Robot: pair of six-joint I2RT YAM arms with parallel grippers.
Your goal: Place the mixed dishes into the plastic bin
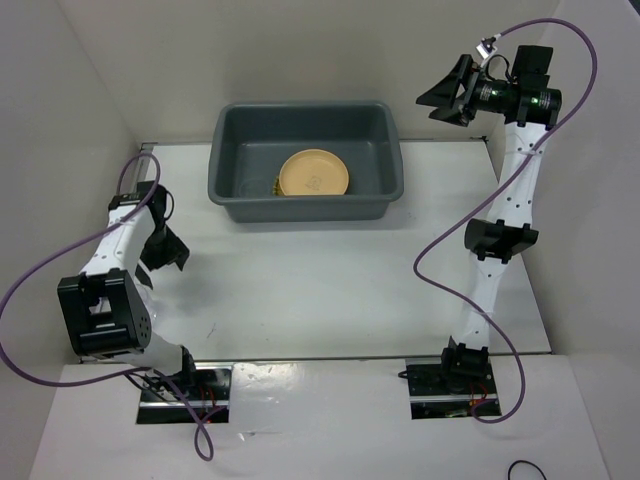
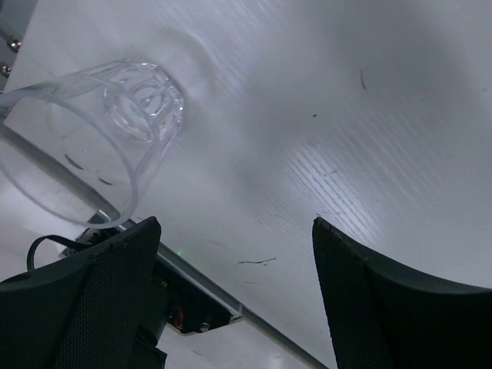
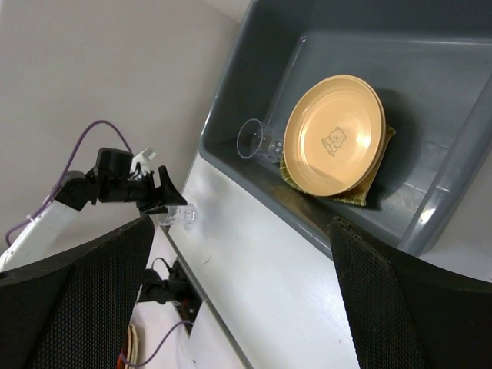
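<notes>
The top external view looks down from overhead at the near edge across the whole tabletop [image 1: 330, 300]. The left wrist view sits close above the tabletop. The right wrist view looks down from high up and shares the plastic bin [image 3: 250, 88] with the overhead view.

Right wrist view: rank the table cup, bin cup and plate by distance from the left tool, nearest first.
1. table cup: right beside the left tool, outside the bin.
2. bin cup: inside the bin, against the wall nearest that tool.
3. plate: deeper in the bin, past the bin cup.
</notes>
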